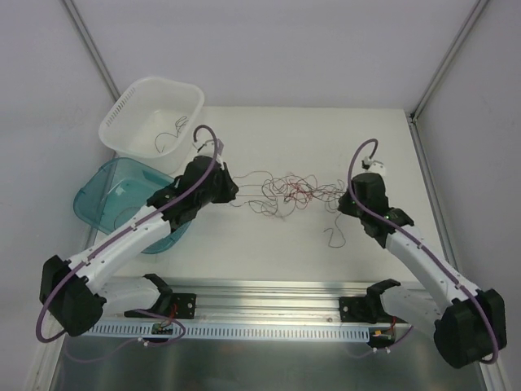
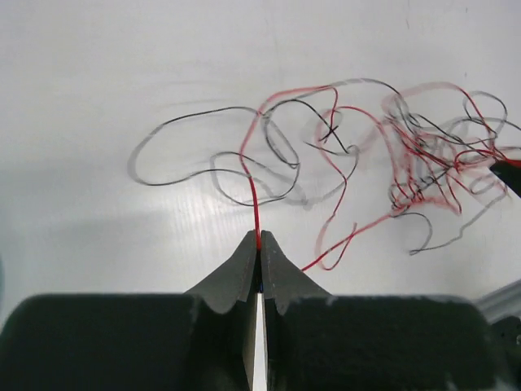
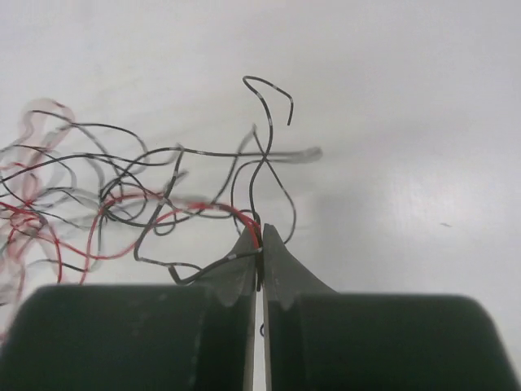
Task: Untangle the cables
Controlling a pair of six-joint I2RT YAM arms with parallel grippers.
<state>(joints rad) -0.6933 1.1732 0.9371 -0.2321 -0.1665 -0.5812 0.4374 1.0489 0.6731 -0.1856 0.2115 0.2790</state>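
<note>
The cables [image 1: 289,192] are a loose tangle of hair-thin red and black wires stretched across the white table between my two grippers. My left gripper [image 1: 234,194] is at the tangle's left end; in the left wrist view it [image 2: 259,236] is shut on a red wire [image 2: 254,199] that runs up into the tangle [image 2: 423,163]. My right gripper [image 1: 343,199] is at the right end; in the right wrist view it [image 3: 260,232] is shut on red and black wires [image 3: 236,213]. A loose black strand [image 1: 331,236] trails below the right gripper.
A white perforated basket [image 1: 122,122] stands at the back left with a few wires [image 1: 167,134] in it. A teal translucent bin [image 1: 102,199] lies beside it, under my left arm. A metal rail [image 1: 269,305] runs along the near edge.
</note>
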